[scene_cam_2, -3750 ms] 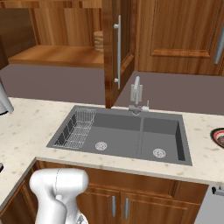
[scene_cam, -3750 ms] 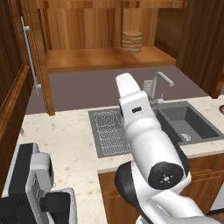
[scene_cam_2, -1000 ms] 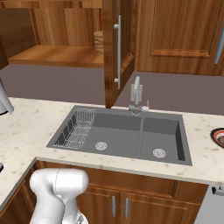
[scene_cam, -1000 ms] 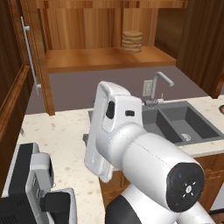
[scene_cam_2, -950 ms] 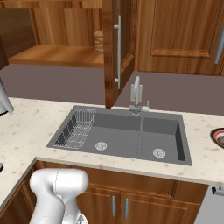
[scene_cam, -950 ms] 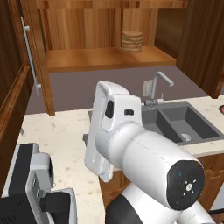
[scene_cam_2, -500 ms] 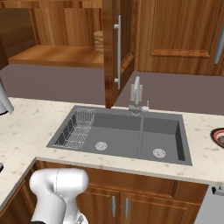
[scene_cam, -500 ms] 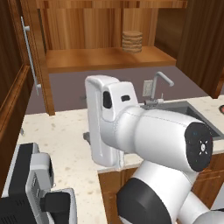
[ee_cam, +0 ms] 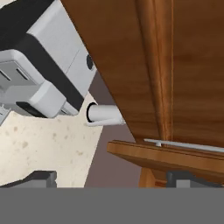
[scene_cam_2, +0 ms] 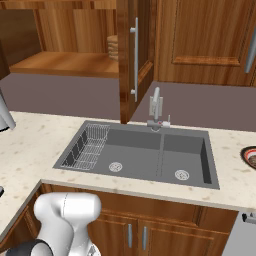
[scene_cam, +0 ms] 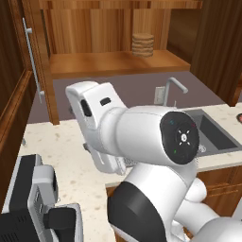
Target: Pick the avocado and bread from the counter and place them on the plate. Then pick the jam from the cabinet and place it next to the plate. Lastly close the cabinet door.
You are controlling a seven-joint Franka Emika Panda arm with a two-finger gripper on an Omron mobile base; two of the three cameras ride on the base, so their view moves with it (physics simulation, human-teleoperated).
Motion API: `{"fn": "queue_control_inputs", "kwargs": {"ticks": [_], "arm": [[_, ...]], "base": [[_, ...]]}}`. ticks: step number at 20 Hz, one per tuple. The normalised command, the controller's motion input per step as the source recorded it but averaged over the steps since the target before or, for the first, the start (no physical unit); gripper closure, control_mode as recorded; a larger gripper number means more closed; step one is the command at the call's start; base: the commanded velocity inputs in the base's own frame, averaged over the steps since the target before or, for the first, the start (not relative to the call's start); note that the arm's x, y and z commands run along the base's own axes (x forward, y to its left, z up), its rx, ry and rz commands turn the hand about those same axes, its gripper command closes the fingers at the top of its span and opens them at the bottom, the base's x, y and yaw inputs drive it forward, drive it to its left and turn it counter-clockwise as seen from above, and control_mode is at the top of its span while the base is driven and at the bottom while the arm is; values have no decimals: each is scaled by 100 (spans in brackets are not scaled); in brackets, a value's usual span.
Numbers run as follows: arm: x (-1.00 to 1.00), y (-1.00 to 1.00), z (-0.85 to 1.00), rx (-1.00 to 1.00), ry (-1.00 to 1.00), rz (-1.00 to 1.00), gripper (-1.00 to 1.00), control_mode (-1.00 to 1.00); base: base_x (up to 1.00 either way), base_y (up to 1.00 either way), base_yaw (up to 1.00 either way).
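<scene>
Claw wide apart, nothing between the tips, which sit at the lower left and lower right of the hand view. Above them, brown wood cabinet door fills the upper right; speckled counter lower left, grey-and-black appliance upper left. Right base view: cabinet door stands open at top centre, sink mid-frame, plate at right edge. Jam on the cabinet shelf, top centre of left base view.
</scene>
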Motion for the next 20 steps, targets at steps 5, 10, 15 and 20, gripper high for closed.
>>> {"fn": "queue_control_inputs", "kwargs": {"ticks": [5,10,15,20], "arm": [[22,7,0,-20,-5,-1,-100,-100],[44,0,0,-15,-4,0,-100,-100],[47,3,0,-7,-1,0,-100,-100],[10,26,-13,0,-1,0,-100,-100]], "base": [[0,0,0],[0,0,0],[0,0,0],[0,0,0]]}}
